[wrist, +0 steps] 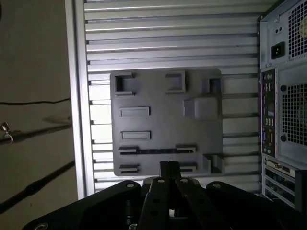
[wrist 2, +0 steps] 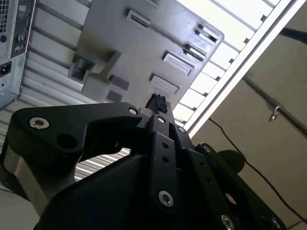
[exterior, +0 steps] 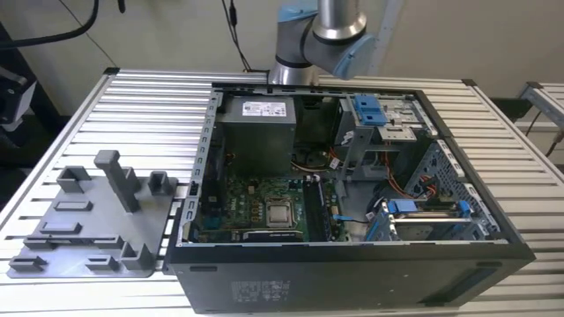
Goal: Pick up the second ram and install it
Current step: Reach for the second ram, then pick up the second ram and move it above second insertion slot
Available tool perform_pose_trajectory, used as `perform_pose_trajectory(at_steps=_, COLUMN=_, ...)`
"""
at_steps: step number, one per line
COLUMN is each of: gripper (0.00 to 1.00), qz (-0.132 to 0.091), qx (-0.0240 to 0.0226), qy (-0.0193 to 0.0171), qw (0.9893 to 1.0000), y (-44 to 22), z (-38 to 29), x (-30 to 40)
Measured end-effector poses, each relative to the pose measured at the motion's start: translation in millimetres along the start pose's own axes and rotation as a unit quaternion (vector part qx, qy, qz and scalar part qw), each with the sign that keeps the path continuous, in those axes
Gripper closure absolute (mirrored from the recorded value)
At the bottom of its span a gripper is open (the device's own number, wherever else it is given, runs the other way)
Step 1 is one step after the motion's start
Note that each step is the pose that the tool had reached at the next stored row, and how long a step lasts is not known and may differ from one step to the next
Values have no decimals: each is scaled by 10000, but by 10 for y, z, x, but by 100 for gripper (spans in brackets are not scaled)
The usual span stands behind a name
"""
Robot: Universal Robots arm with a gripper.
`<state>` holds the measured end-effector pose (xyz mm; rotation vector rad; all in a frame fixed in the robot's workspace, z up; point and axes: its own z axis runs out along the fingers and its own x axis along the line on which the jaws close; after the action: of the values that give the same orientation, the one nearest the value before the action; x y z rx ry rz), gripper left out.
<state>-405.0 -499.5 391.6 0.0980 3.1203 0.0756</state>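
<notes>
Gripper (wrist: 168, 166) poised above the grey holder tray (wrist: 201, 86), black fingers (wrist: 164, 168) pressed together at the tips, nothing pinched between them. Same closed look in the second wrist view, fingertips (wrist 2: 157, 102) meeting in one dark point over the tray.

Second ram (wrist: 158, 150) resting in the tray: a thin dark strip on edge, bridging two small slotted blocks. Clear of the gripper, not touched.

Tray lying flat on the slatted aluminium table (exterior: 141, 99), on the exterior view's left, just beside the open computer case (exterior: 352, 277). Tall upright post (exterior: 119, 178) rising from the tray's middle, lower blocks and pockets around it.

Inside the case, motherboard (exterior: 255, 205) lying flat with a bare processor (exterior: 280, 213) near its centre. Memory slots (exterior: 317, 211) just to the exterior view's right of the processor; filled or not, impossible to tell. Power supply (exterior: 260, 132) at the far end, blue drive latches (exterior: 370, 109) beside it.

Robot arm (exterior: 321, 33) rising behind the case at the table's far edge. Rear panel (wrist: 283, 96) of the case, with sockets and vent grilles, alongside the tray in the first wrist view.
</notes>
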Motion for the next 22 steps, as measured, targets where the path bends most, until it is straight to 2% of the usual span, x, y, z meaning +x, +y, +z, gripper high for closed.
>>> perform_pose_trajectory(at_steps=6, gripper=89, qz=0, qx=1, qy=4, qw=10000, y=-143, z=-4, x=-39)
perform_pose_trajectory(at_steps=9, gripper=89, qz=1, qx=1, qy=12, qw=10000, y=-144, z=6, x=-72)
perform_pose_trajectory(at_steps=11, gripper=89, qz=1, qx=2, qy=28, qw=10000, y=-131, z=17, x=-73)
perform_pose_trajectory(at_steps=14, gripper=89, qz=-34, qx=1, qy=32, qw=10000, y=-92, z=30, x=-71)
perform_pose_trajectory(at_steps=22, gripper=89, qz=-46, qx=2, qy=38, qw=10000, y=-87, z=31, x=-70)
